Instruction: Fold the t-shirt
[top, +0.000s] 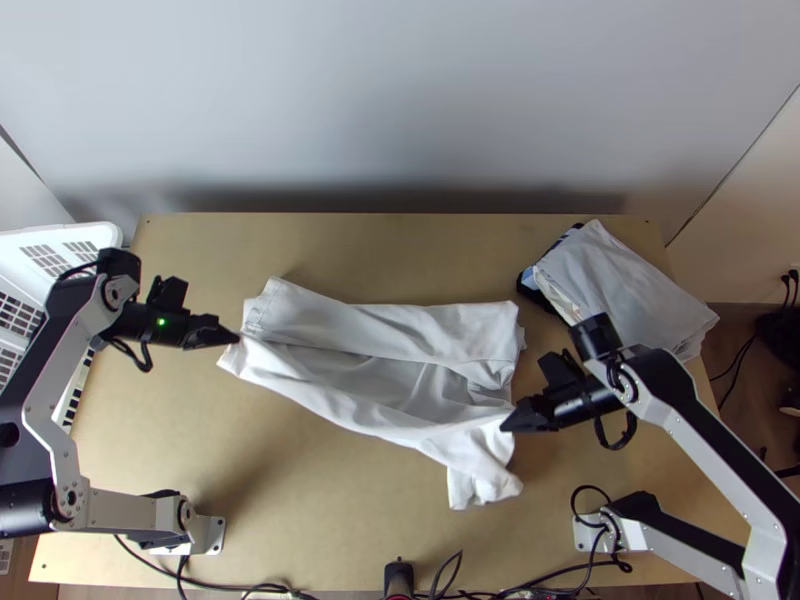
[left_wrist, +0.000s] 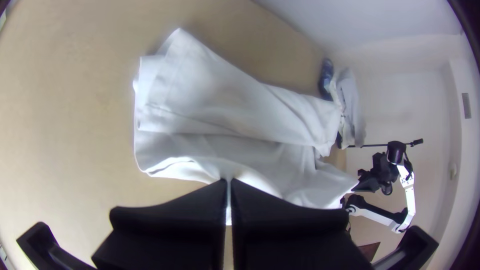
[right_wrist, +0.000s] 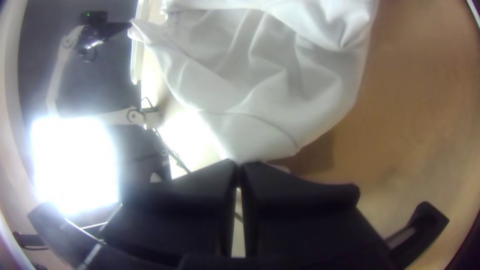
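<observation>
- We see the white t-shirt (top: 380, 385) across the middle of the top view, its upper side seemingly folded inward lengthwise.
- Our left gripper (top: 237, 340), left of centre, is pinched closed on one end of the lower edge; our right gripper (top: 506, 427), right of centre, clamps cloth towards the other end.
- We'd call it roughly halfway: the lower side needs laying over, then probably crosswise folding and smoothing.
</observation>
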